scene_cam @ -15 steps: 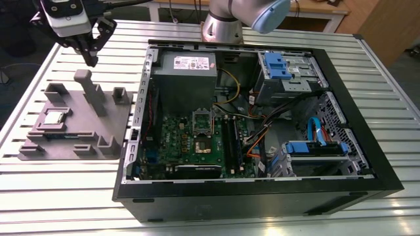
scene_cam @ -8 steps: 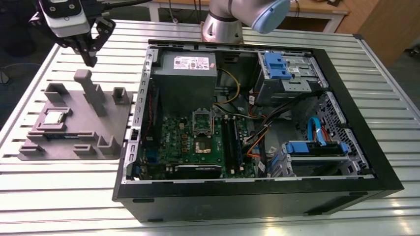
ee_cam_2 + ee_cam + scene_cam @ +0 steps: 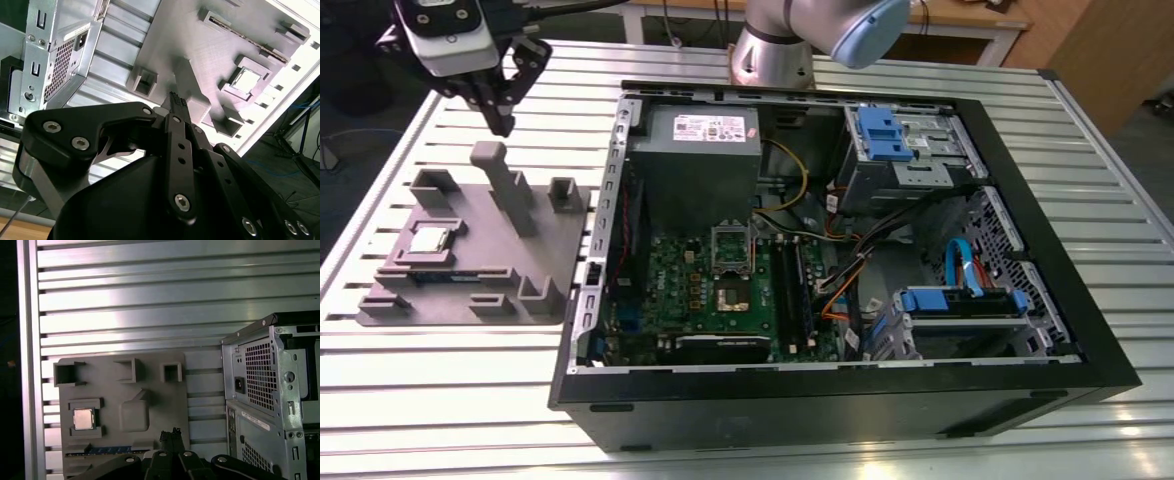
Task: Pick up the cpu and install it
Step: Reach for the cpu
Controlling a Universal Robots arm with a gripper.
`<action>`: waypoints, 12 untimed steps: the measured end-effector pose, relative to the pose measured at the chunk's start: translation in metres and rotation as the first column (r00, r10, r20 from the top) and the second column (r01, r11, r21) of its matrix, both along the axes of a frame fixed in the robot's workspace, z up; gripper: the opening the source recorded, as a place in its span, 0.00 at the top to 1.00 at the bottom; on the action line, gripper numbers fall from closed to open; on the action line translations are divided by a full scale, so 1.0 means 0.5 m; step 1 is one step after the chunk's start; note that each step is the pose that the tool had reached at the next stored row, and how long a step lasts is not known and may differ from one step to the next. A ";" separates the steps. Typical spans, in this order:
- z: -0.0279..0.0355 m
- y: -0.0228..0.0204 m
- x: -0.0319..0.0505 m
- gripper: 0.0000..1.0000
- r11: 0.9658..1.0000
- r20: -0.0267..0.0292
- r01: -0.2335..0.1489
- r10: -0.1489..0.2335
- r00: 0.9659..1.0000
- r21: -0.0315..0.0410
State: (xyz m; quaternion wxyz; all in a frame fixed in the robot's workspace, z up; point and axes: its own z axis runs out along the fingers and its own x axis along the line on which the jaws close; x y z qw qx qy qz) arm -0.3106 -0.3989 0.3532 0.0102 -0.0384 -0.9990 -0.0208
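At the exterior view's left, the black two-fingered pincer (image 3: 500, 122) hangs above the far end of a grey moulded plastic holding tray (image 3: 558, 255), which rests on the ribbed aluminium worktop (image 3: 454, 400). Both wrist views show the fingertips (image 3: 177, 102) pressed together with nothing between them: closed and empty. Directly below them stands the tray's tall grey post (image 3: 507, 190).

The cpu (image 3: 427, 240), a small flat square chip with a shiny silver top, lies flat in a shallow walled recess of the tray. It sits on the tray's left side in the exterior view, well apart from the pincer and untouched. It shows in both wrist views (image 3: 248, 80) (image 3: 83, 418).

Further right stands the open black computer case (image 3: 854, 400), with a green motherboard (image 3: 674, 290) on its floor. The square processor socket (image 3: 731, 288) is vacant, and a grey power-supply box (image 3: 698, 150) sits beyond it.

Hazards, as judged from the room:
- A descent with the fingers closed would press on the chip's top instead of straddling it.
- A low sideways move could strike the post.
- The chip is thin and its recess walls are close, so a skewed grasp may catch the wall or let the chip slip.
- At the socket, a tilted or turned placement could damage the contacts.
- The loose cables (image 3: 854, 270) just beside the board might snag the arm.
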 end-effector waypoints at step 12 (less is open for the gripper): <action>-0.002 0.0000 -0.016 0.90 1.000 0.000 0.000 0.000 1.000 0.000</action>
